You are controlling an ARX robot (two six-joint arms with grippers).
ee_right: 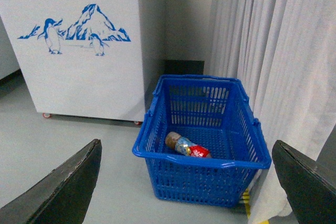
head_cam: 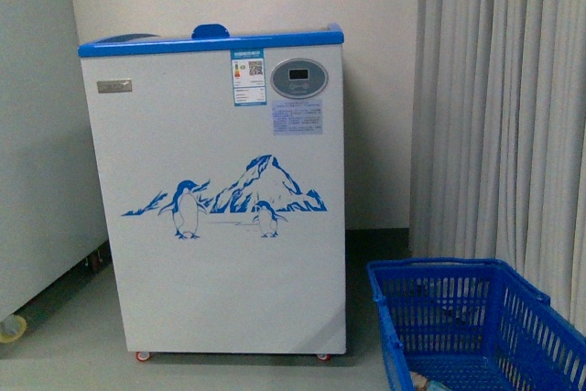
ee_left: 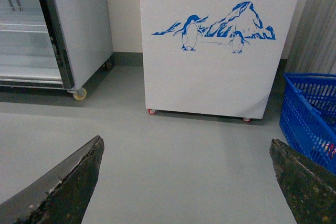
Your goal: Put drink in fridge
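left claw [ee_left: 185, 142]: released, holding nothing
right claw [ee_right: 186, 144]: released, empty too
drink [ee_right: 182, 145]: down on its side in the blue basket [ee_right: 199, 163], straight ahead of right claw
fridge [head_cam: 220, 226]: facing left claw, well apart

The left arm's fingers [ee_left: 68, 187] are dark, scuffed and spread wide apart, gripping nothing. The right arm's fingers [ee_right: 63, 192] are dark and spread equally wide, also empty. Both wrists angle slightly downward.

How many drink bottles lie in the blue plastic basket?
1: a red-labelled plastic bottle of amber liquid, lying on its side in the blue plastic basket; its near wall may hide others.
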